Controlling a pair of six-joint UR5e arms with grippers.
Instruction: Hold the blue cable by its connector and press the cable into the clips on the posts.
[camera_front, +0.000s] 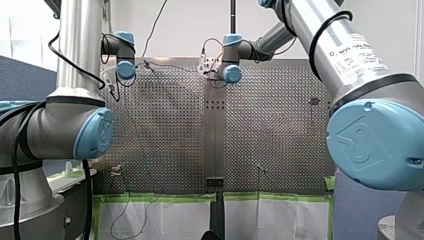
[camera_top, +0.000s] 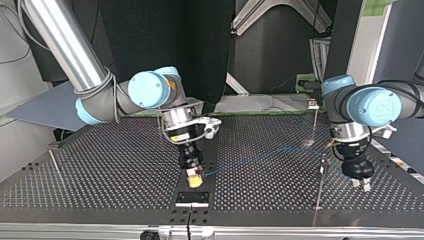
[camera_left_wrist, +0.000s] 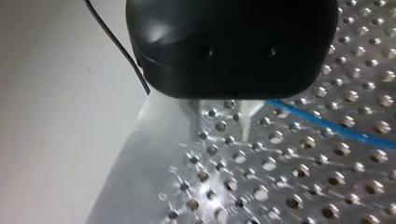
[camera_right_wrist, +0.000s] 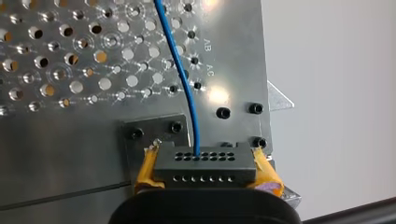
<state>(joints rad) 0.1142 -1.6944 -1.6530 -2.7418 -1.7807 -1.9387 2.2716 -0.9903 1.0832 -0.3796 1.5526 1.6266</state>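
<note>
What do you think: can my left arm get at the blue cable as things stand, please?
Probably yes: the blue cable runs just beside my left pincer, which is open and empty, and nothing shows between them.

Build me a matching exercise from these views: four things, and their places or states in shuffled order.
Things:
1. blue cable
2. connector
3. my left gripper
4. thin post

States:
A. stands upright
B. clamped in my right gripper
C. open, holding nothing
D. runs over the perforated table

Pairs: 1-D, 2-B, 3-C, 4-A
</note>
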